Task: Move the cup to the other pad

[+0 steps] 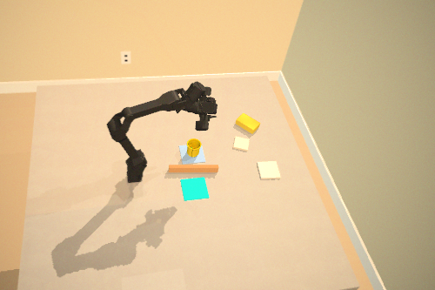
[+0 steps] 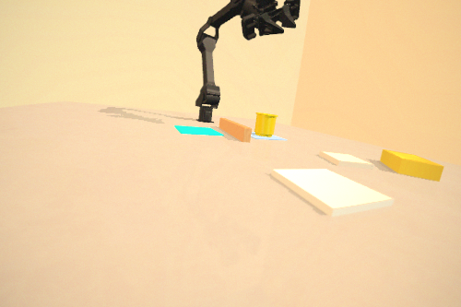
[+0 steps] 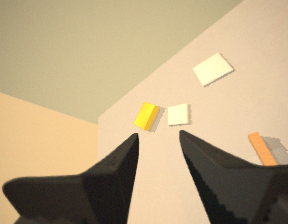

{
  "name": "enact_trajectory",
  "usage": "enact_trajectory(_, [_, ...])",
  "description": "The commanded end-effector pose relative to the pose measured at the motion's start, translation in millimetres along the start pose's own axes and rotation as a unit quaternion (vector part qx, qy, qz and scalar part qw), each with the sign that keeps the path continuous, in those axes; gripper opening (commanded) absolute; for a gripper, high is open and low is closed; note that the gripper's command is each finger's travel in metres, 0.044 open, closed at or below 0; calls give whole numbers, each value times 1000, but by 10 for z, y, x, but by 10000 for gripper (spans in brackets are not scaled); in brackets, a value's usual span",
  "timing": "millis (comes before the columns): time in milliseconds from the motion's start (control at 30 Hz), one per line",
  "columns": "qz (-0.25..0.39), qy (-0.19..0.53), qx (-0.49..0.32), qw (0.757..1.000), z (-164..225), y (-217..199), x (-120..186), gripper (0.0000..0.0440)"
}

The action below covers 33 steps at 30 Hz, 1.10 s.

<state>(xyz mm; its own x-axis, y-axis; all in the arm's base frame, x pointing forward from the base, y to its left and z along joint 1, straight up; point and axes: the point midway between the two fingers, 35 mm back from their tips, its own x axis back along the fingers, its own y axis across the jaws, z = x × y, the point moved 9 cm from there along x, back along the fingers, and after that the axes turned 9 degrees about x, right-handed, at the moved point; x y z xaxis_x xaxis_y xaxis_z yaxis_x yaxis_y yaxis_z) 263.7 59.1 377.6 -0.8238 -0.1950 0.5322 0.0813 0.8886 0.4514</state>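
A yellow cup (image 1: 193,146) (image 2: 265,124) stands upright on the pale blue pad (image 1: 199,159) (image 2: 278,138). Marbles cannot be made out inside it. The turquoise pad (image 1: 195,189) (image 2: 198,131) lies bare on the other side of the orange bar. My gripper (image 2: 289,29) (image 3: 158,136) is partly open, with nothing between its fingers. It hangs high above the table, well above the cup and apart from it. The cup is not in the wrist view.
A low orange bar (image 1: 193,169) (image 2: 234,130) (image 3: 262,149) stands between the pads. A yellow block (image 1: 248,123) (image 2: 410,164) (image 3: 146,116), a small cream tile (image 1: 241,144) (image 2: 345,159) (image 3: 178,115) and a larger cream tile (image 1: 268,170) (image 2: 332,188) (image 3: 213,69) lie farther out.
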Motion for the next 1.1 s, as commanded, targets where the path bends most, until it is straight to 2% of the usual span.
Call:
enact_trajectory(0, [4,22,-23,999,-6,49,-25,176])
enact_trajectory(500, [59,114,-112,985,51,144,-175,167])
enact_trajectory(1067, [158,207,-161,952,236,99,-423,143])
